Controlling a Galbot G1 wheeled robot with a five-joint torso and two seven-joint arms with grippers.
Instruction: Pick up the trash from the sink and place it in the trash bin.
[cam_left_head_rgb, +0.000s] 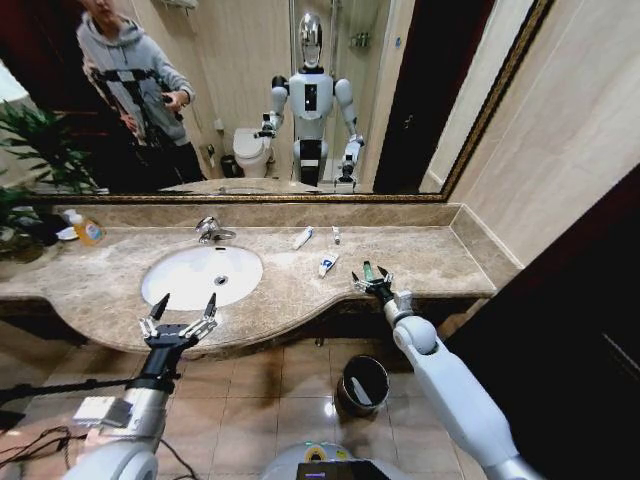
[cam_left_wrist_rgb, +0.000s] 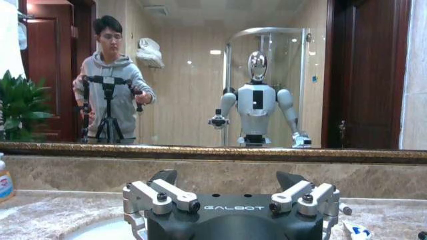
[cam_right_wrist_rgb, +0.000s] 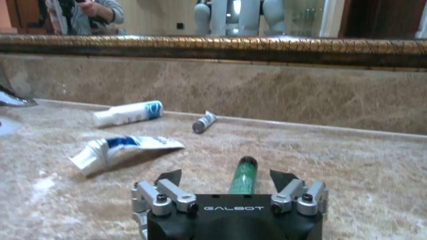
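— So, where are the arms?

— The right gripper reaches out over the beige marble counter, right of the sink, its arm stretched forward from the lower right. In the right wrist view its fingers stand apart with a green tube lying between them on the stone, dark cap pointing away. I can't tell whether they touch it; they are spread, not clamped.

— And the left one?

— The left gripper hangs at the front edge of the counter, just before the basin, with its two dark fingertips pointing up and wide apart, holding nothing.

— What's in the sink?

— The white oval bowl looks bare apart from its round drain hole; the chrome tap stands behind it.

— Then where is the trash?

— On the counter, to the right of the basin. A crumpled white and blue tube lies near the green one, another white tube with a blue end sits closer to the wall, and a small grey tube lies beside that.

— The trash bin?

— The trash bin stands on the tiled floor below the counter, under the right arm, with something pale leaning inside it. A bottle of orange liquid rests at the far left of the counter
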